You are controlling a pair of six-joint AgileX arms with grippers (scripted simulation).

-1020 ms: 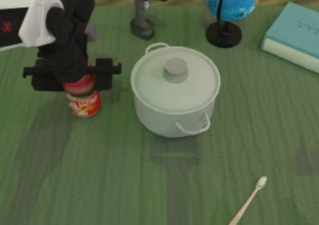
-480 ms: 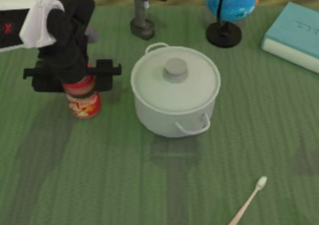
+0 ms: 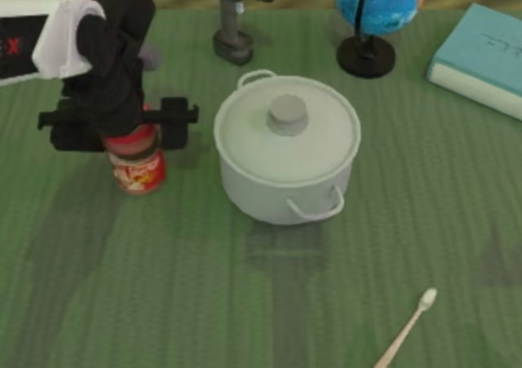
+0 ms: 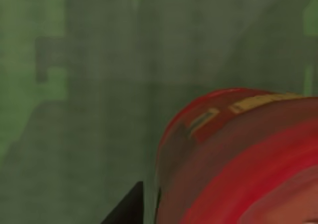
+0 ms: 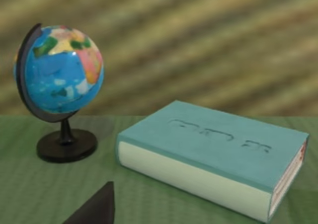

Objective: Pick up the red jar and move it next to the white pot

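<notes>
The left tool (image 3: 130, 127) pinches the upright red jar (image 3: 136, 166) from above; the white pot (image 3: 285, 152) lies to its right, near.

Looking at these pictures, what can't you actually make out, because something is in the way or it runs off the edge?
- Red jar lid: top view, covered by the left gripper; whether the jaws clamp it is hidden.
- Jar label: left wrist view, too close to read.
- Right gripper: outside the top view; only a dark tip shows in the right wrist view.
- Globe, book, toothbrush: cut by top view edges.
</notes>
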